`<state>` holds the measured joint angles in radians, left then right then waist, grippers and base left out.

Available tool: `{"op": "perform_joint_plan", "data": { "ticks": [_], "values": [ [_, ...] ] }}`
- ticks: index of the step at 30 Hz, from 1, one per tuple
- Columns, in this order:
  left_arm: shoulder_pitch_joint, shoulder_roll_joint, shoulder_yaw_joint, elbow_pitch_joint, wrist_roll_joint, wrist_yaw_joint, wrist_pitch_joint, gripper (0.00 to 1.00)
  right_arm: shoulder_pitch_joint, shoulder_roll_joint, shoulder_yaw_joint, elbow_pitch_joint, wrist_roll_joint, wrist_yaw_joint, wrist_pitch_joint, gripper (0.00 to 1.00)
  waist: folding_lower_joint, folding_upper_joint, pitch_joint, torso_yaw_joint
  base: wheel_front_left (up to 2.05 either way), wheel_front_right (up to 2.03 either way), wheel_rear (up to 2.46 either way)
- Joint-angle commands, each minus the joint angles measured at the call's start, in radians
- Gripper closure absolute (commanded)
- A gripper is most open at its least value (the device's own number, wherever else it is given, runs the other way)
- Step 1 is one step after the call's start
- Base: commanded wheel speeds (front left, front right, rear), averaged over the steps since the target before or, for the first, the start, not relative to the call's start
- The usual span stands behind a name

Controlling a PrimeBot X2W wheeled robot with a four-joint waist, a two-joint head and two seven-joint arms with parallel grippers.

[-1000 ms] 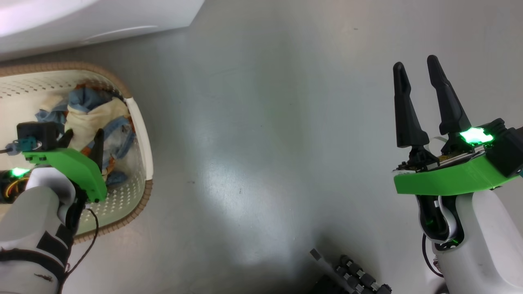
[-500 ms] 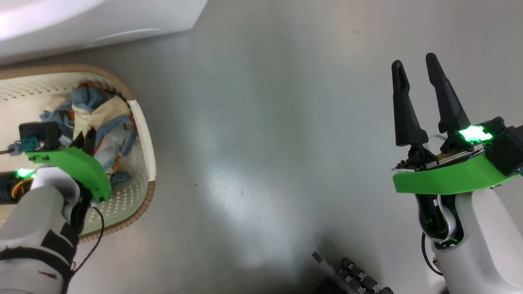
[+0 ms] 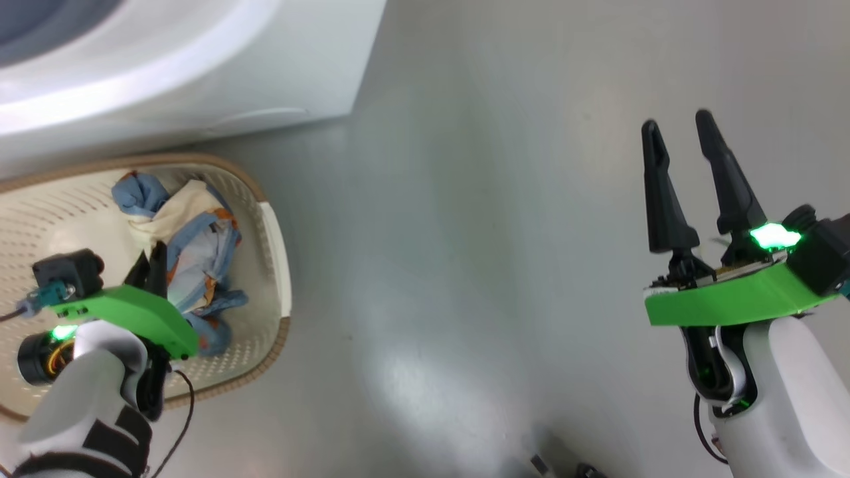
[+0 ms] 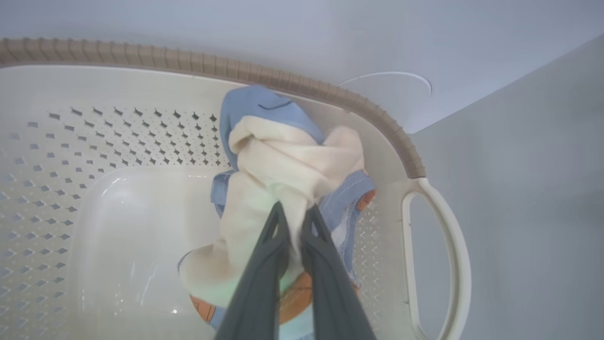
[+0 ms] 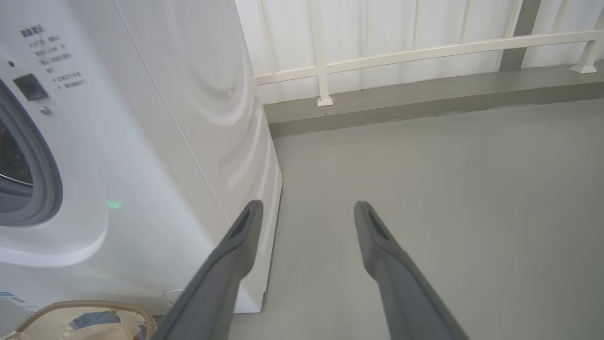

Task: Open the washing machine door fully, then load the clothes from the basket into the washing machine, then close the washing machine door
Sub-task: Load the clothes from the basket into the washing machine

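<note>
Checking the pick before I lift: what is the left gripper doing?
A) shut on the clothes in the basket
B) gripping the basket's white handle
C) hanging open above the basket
A: the left wrist view shows the left gripper pinched on the cream fabric of the clothes inside the basket.

Basket point(image 3: 60, 206) at 9 o'clock: cream, perforated, brown woven-look rim point(image 3: 199, 160). Clothes point(image 3: 192, 229): light blue, cream, orange patches. Washing machine point(image 3: 265, 73): white, grey-blue seal point(image 5: 53, 182). Floor point(image 3: 478, 232): plain grey.

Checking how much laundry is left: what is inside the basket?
One blue, cream and orange clothes bundle, pinched by the left pincer; whatever lies beneath it is hidden.
</note>
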<state>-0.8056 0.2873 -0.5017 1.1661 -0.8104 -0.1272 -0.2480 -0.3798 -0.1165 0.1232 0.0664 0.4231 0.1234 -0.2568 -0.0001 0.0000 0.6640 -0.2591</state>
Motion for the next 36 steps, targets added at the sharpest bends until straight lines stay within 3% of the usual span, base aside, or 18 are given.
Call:
{"op": "perform_joint_plan", "data": {
  "ticks": [1, 12, 23, 36],
  "values": [
    [0.04, 0.035, 0.039, -0.032, 0.02, -0.003, -0.013, 1.0, 0.042, -0.015, 0.011, -0.014, 0.0, 0.007, -0.005, 0.0, 0.0001, 0.0, -0.083, 0.044, 0.0, 0.0, 0.0],
    [0.255, -0.003, 0.25, -0.263, 0.211, 0.005, -0.014, 1.0, 0.124, -0.05, 0.011, 0.025, -0.001, 0.007, -0.005, 0.0, 0.0001, 0.0, -0.272, 0.112, 0.0, 0.0, 0.0],
    [0.444, -0.065, 0.449, -0.507, 0.392, 0.0, -0.014, 1.0, 0.21, -0.077, -0.001, 0.038, -0.004, 0.007, -0.005, 0.0, 0.0001, 0.0, -0.409, 0.133, 0.0, 0.0, 0.0],
    [0.656, -0.124, 0.553, -0.804, 0.508, -0.003, -0.014, 1.0, 0.314, -0.104, -0.031, 0.048, -0.003, 0.007, -0.005, 0.0, 0.0001, 0.0, -0.53, 0.163, 0.0, 0.0, 0.0]
  ]
}}
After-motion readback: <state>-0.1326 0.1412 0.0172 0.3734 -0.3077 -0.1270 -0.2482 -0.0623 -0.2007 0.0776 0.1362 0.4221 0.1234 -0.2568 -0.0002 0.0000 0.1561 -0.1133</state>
